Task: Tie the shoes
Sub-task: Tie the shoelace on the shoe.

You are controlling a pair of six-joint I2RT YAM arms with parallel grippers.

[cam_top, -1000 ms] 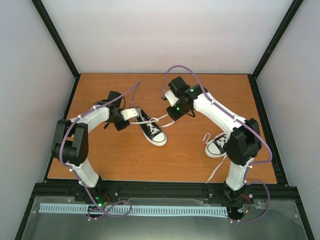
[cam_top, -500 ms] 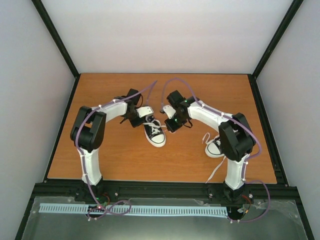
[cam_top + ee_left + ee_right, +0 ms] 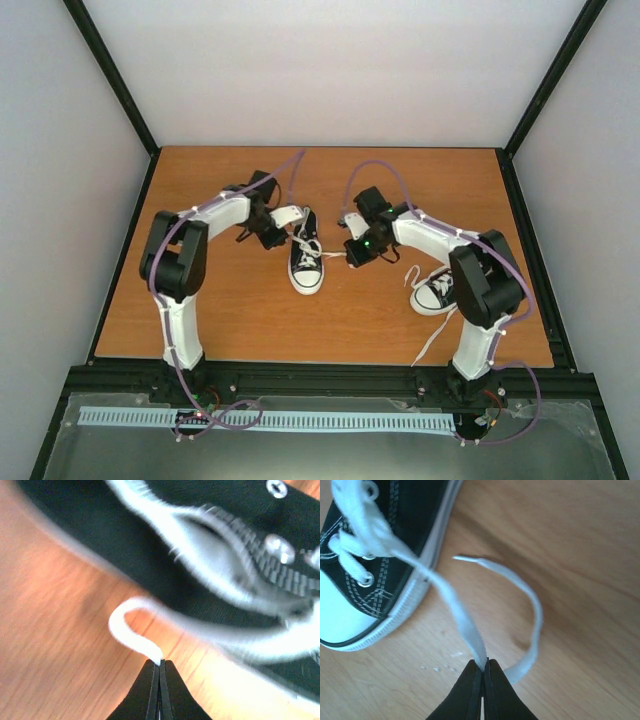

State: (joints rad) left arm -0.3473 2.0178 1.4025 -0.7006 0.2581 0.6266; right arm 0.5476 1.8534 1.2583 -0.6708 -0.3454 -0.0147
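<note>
Both grippers clenched on lace ends of the middle shoe (image 3: 305, 268); the pair sits on the table (image 3: 220, 320).

Top view: middle shoe near table centre, toe cap toward the near edge. The left gripper (image 3: 280, 241) is just beside its heel end on the left, and the right gripper (image 3: 349, 256) is just beside it on the right. The second shoe (image 3: 434, 290) lies well apart, by the right arm (image 3: 470, 285), with a loose lace trailing toward the near edge.
Left wrist view (blurred): jaws pinched tight on the left lace (image 3: 131, 630), which bends over the wood and runs up to the shoe's black side.
Right wrist view: jaws pinched tight on the right lace (image 3: 462, 620), which runs from the eyelets over the white sole edge down to the fingertips. Its free tail curls round to the right, tip lying on the table near the shoe.
</note>
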